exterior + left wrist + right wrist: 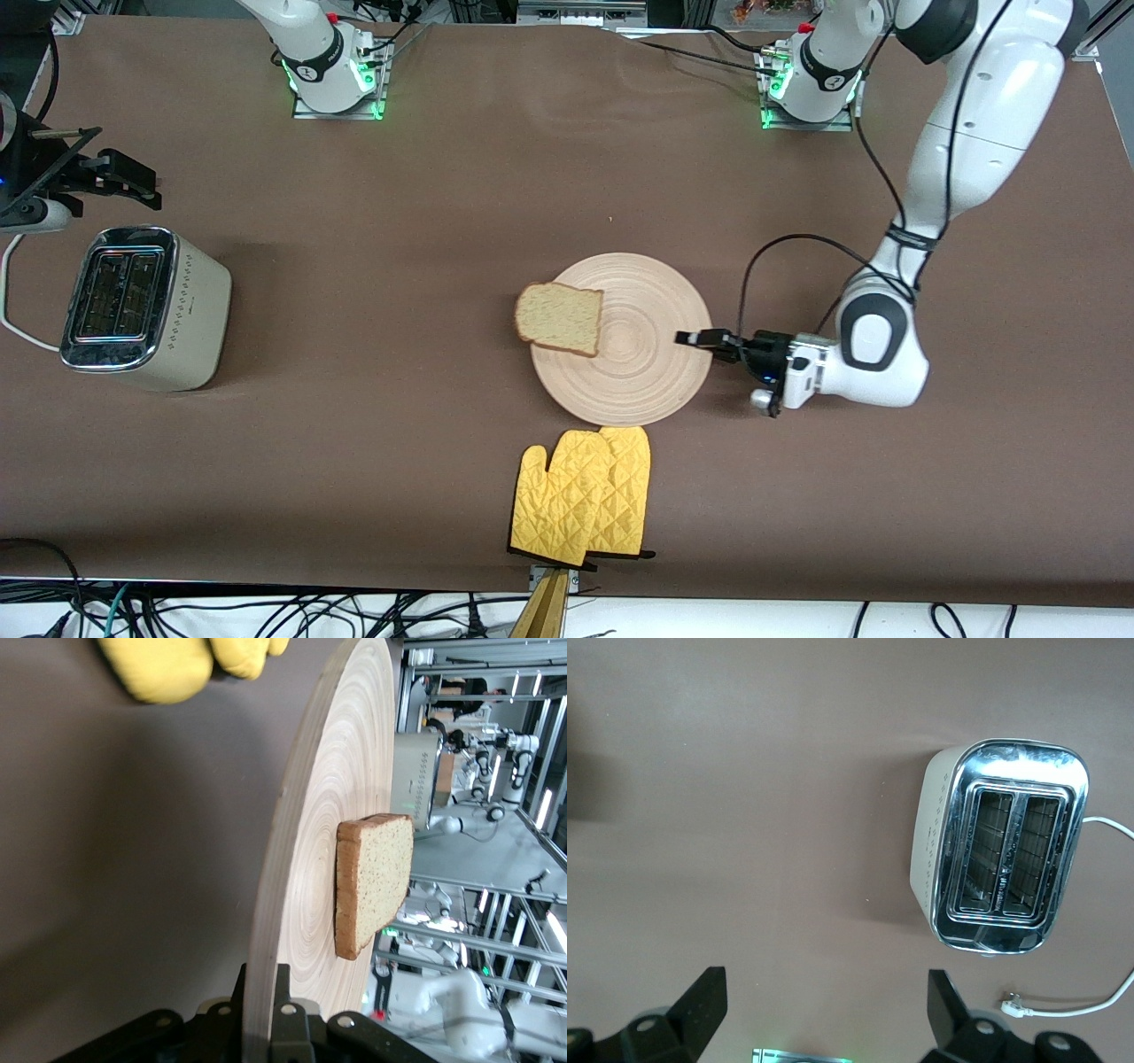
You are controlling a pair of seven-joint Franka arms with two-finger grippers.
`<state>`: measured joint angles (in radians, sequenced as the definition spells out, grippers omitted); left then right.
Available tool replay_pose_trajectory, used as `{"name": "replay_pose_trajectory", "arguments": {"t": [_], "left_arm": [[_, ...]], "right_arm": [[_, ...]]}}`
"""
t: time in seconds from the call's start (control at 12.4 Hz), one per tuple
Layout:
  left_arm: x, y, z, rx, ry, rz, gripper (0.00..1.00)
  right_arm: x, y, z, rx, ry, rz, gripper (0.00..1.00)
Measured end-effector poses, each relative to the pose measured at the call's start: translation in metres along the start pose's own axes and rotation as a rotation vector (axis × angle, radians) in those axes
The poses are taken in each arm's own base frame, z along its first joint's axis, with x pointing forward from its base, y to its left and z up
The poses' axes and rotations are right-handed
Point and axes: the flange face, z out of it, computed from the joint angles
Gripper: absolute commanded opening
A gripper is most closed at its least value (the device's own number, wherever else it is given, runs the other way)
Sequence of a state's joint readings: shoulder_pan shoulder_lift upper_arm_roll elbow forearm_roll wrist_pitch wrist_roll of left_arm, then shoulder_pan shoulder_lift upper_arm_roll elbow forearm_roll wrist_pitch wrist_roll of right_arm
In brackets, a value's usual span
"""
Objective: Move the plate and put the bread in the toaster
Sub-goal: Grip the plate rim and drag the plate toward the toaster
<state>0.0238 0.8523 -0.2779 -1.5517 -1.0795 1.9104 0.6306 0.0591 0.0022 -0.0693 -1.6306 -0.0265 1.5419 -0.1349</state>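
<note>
- Fingers (pixel 282 1028) of the left gripper (pixel 700 339) are clamped on the rim of the plate (pixel 647 372), at the edge toward the left arm's end of the table (pixel 567 159); the left wrist view shows the rim seated between them.
- Nearest the front camera lie two yellow oven mitts (pixel 580 496), just beside the plate's near edge.
- Next comes the plate, mid-table, with the bread (pixel 560 318) lying on it and overhanging the edge toward the right arm's end.
- Toward the right arm's end stands the toaster (pixel 142 306), well apart from the plate, slots facing up.
- Over the table just beside the toaster, the right gripper (pixel 115 173) waits with its fingers (pixel 700 1005) spread wide and nothing between them.
- Judgement: the plate move is the step in hand. It should be kept level and moved slowly, because the overhanging bread could slip off. The mitts sit close enough to snag the rim, so the path should steer clear of them.
- Only the left wrist view shows the grip on the rim and the bread's thickness (pixel 376 881).
- The right wrist view looks straight down into the toaster's two slots (pixel 1010 859), which look empty, and shows its white cord (pixel 1072 1005).
- Only the front view shows how plate, toaster and mitts lie relative to one another.
</note>
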Motion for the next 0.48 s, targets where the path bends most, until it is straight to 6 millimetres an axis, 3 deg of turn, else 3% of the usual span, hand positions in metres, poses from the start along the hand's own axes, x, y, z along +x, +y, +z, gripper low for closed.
{"name": "replay_pose_trajectory", "arguments": {"t": [0.32,0.48], "left_arm": [[0.0,0.038,0.114,0.05,0.071,-0.03,0.0],[-0.007,0.039,0.15,0.054,0.062,-0.061,0.0]], "right_arm": [[0.0,0.0,0.0,0.0,0.0,0.0,1.0],[0.001,0.001,0.003,0.001,-0.008,0.001,1.0]]}}
